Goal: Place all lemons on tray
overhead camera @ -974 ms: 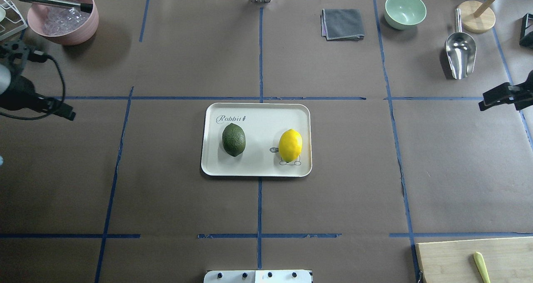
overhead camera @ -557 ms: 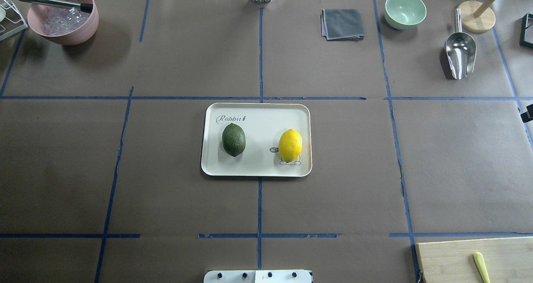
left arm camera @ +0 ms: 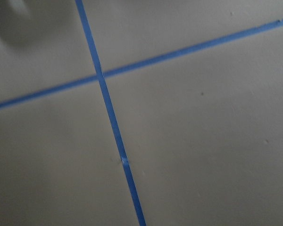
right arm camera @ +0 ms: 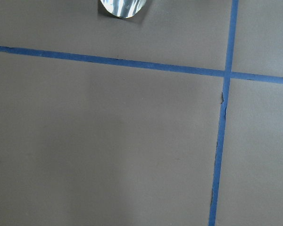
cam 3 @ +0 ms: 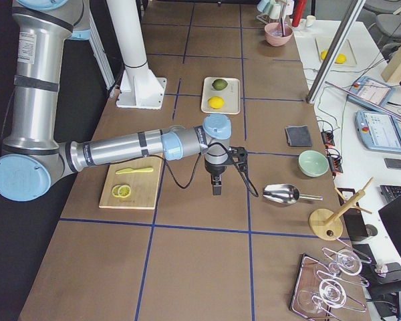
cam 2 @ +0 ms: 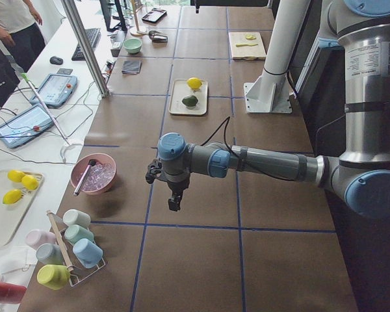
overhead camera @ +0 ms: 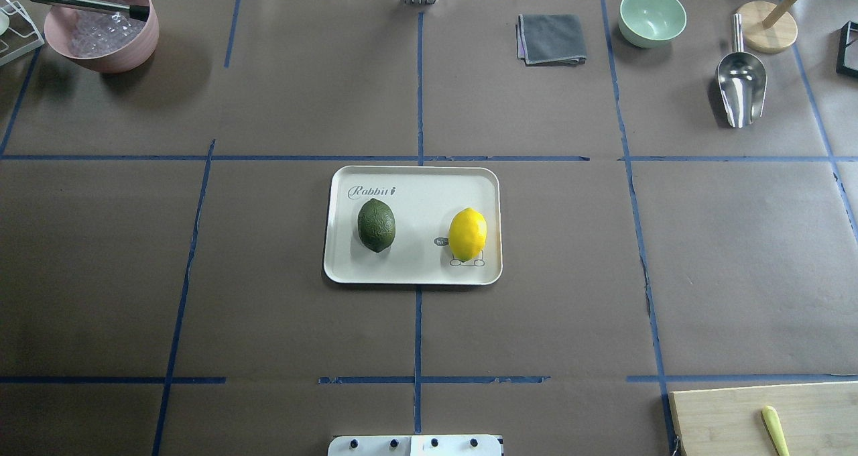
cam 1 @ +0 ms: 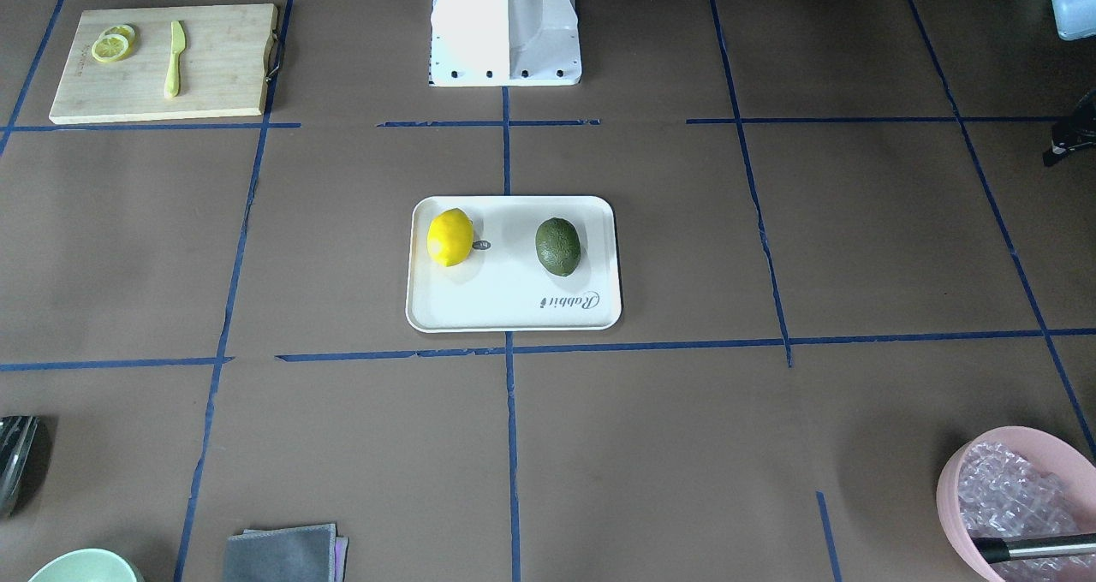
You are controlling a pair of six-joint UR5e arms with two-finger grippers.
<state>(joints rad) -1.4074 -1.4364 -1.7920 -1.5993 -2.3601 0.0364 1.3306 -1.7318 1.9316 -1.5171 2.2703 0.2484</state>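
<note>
The cream-white tray (overhead camera: 415, 188) lies at the table's middle. The dark green avocado (overhead camera: 376, 224) rests on its left half and the bright yellow lemon (overhead camera: 467, 233) on its right half, apart from each other. Both also show in the front view, green (cam 1: 557, 246) and yellow (cam 1: 449, 237). My left gripper (cam 2: 174, 203) hangs over bare table near the pink bowl, far from the tray; I cannot tell if it is open. My right gripper (cam 3: 216, 184) hangs near the metal scoop, also far from the tray; I cannot tell its state. Both wrist views show mostly table and tape.
A pink bowl (overhead camera: 100, 27) stands far left, a grey cloth (overhead camera: 552, 38), green bowl (overhead camera: 652, 17), metal scoop (overhead camera: 740, 87) and wooden stand (overhead camera: 767, 27) far right. A bamboo cutting board (cam 1: 214, 60) with lemon slices (cam 1: 111, 44) and a knife (cam 1: 174, 58) lies near the base.
Both arms have drawn back outward and left the overhead view, the left one off the left edge, the right one off the right edge. The avocado, lemon and tray have not moved.
</note>
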